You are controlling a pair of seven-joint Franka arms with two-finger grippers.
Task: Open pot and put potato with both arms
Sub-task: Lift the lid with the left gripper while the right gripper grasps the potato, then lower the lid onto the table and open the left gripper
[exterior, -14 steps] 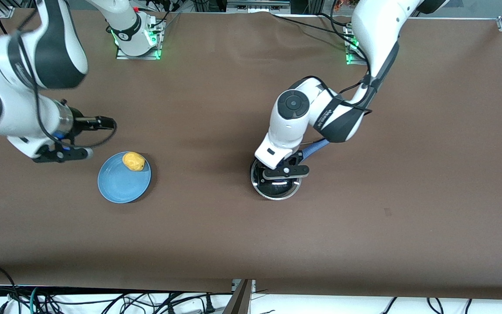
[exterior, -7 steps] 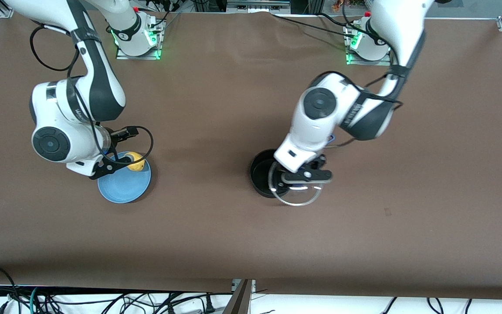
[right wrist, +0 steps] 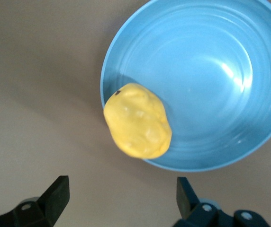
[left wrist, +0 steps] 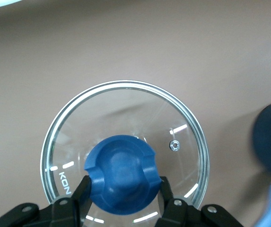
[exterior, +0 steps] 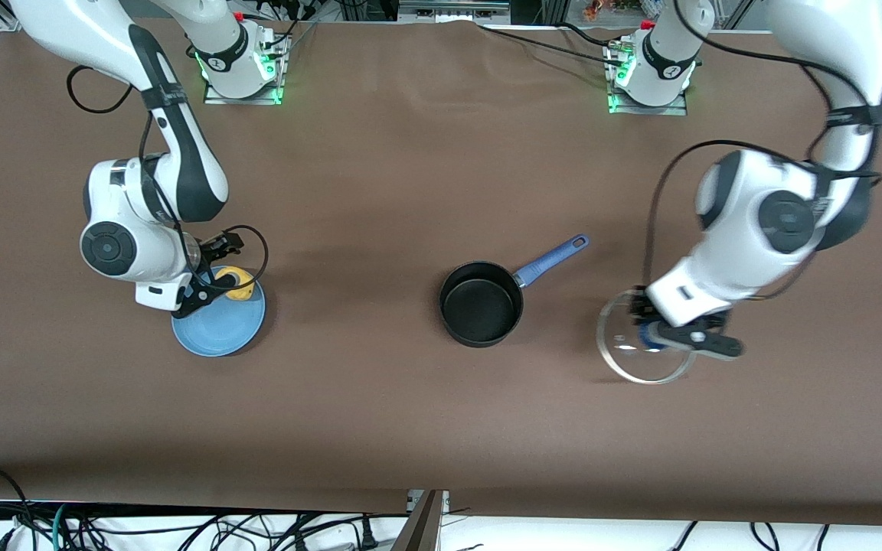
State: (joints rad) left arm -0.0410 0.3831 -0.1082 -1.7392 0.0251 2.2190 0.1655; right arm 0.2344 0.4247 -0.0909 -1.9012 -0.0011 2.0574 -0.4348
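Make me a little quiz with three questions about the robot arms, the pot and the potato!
1. True or false: the glass lid sits on the pot.
2. What lies on the blue plate?
3. Pick one: the right gripper is A) open over the potato, B) shut on it.

Key:
1. False: the left gripper holds it by its blue knob, off toward the left arm's end of the table.
2. The potato.
3. A.

Front camera — high, facing the bases, whole table (exterior: 410, 421). Wrist cameras look straight down, close: left on lid (left wrist: 124, 158), right on plate (right wrist: 206, 85) — both also in front view.
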